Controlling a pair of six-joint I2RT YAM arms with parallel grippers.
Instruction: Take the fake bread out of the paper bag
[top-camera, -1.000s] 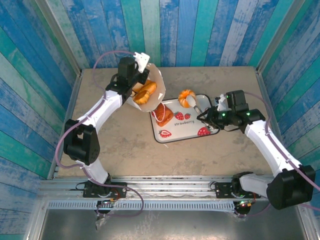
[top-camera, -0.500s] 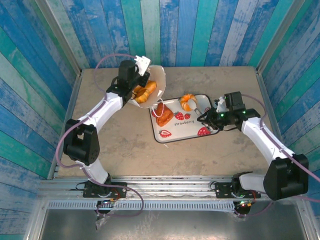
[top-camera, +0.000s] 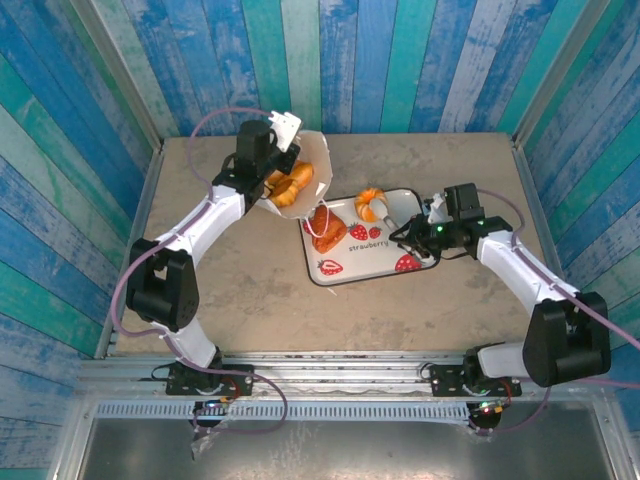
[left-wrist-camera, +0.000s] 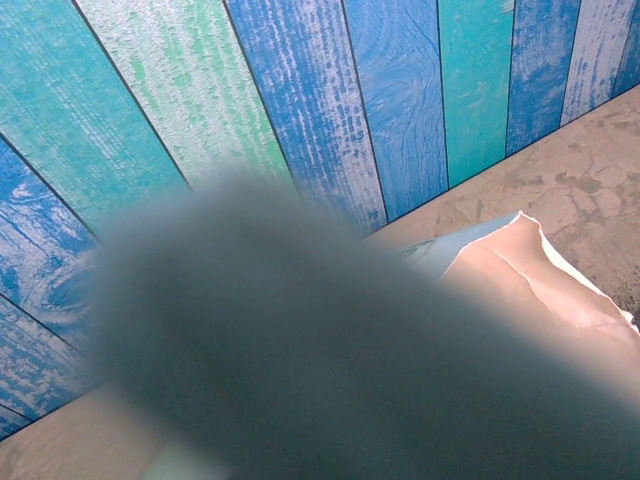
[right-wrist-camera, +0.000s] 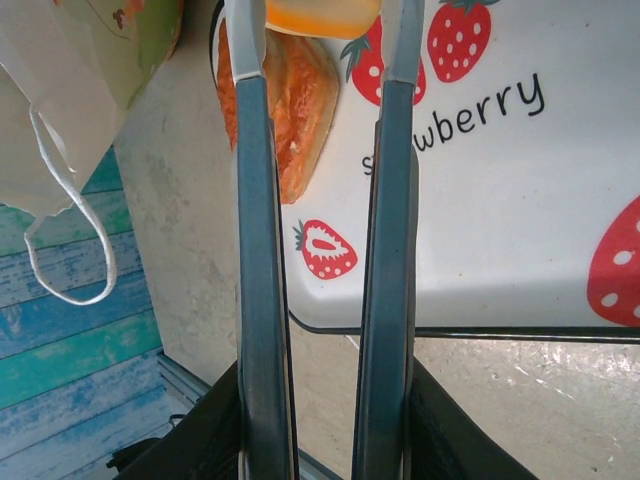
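Mid-frame, right claw is clamped on an orange roll over the tray; upper left, left claw pinches the paper bag.

Bright, even light and faint shadows; a dark out-of-focus blur crosses the left wrist view.

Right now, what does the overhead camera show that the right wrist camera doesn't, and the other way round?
The overhead view adds the left gripper pinching the rim of the tipped paper bag, with golden rolls still in its mouth. The right wrist view adds close detail: the fingers of the right gripper clamp the orange bun, and the bag's thin loop handle dangles. Both share the strawberry tray, the reddish-brown loaf lying on it, the bun and the bag.
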